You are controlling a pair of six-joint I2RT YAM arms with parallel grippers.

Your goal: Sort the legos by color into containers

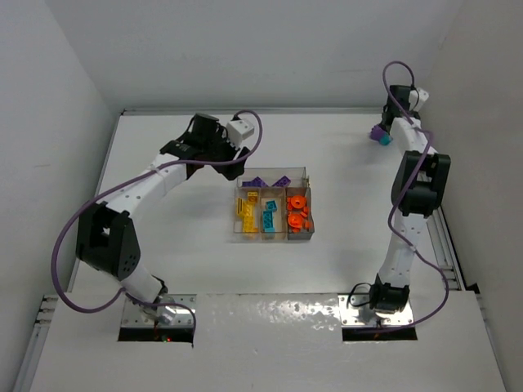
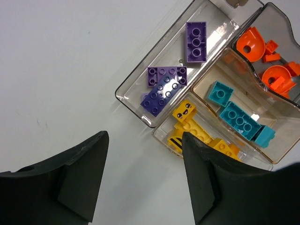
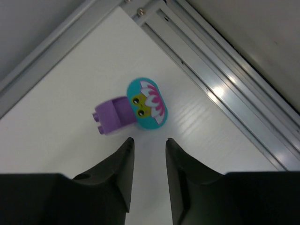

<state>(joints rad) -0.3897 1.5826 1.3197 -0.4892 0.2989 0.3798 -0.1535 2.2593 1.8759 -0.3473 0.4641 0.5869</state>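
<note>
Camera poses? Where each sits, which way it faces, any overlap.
Top external: high behind the robot, looking down on the table; left arm and right arm whole.
Left wrist: on left arm, looking down at the tray; left gripper at bottom.
Right wrist: on right arm, looking down at a purple-and-teal piece by corner rails; right gripper at bottom.
Shared: top and left wrist, the tray; top and right wrist, the piece.

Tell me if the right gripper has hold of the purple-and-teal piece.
No, the piece lies on the table beyond the right gripper, untouched.
</note>
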